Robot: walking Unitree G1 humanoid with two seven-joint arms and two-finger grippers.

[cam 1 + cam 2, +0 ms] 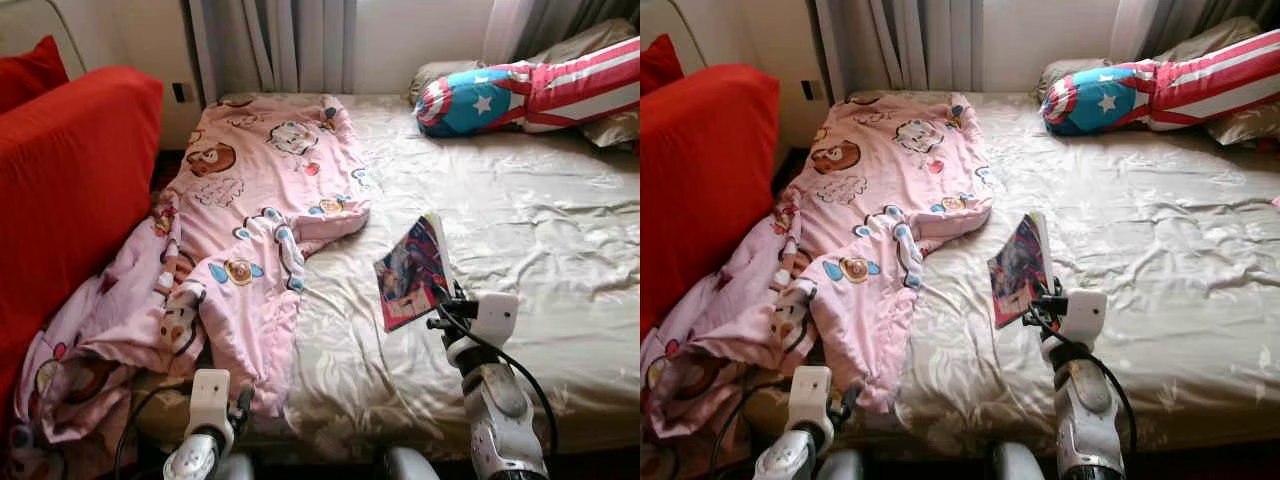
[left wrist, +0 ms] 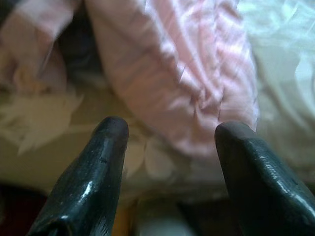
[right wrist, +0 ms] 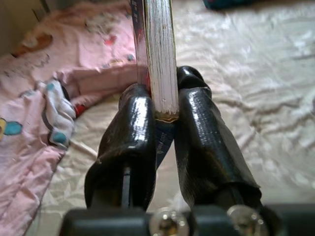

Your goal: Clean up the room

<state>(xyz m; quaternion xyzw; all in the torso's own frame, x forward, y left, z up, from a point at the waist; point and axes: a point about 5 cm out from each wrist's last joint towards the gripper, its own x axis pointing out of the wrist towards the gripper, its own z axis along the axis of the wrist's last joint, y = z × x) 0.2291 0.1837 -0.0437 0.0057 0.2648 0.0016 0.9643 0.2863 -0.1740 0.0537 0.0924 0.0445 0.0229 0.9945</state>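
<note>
My right gripper (image 3: 156, 105) pinches a book (image 1: 411, 270) by its lower edge, one black finger pressed against each side of the pages, and holds it upright over the bed (image 1: 530, 230), just past the near edge. The book hangs clear of the sheet, cover facing left. My left gripper (image 2: 170, 135) sits low at the foot of the bed with its fingers spread wide and nothing between them; the hanging hem of the pink quilt (image 1: 265, 190) is right ahead of it.

As I judge it, the tidying is barely begun. The book is lifted off the bed but not yet put away anywhere. The quilt lies crumpled along the left side of the bed, spilling off the corner toward the floor beside the red sofa (image 1: 70, 190). The sheet is wrinkled all over. A striped, starred cushion (image 1: 520, 95) lies at the head of the bed, against the pillows. So the book needs a home, and the quilt needs pulling up and straightening.
</note>
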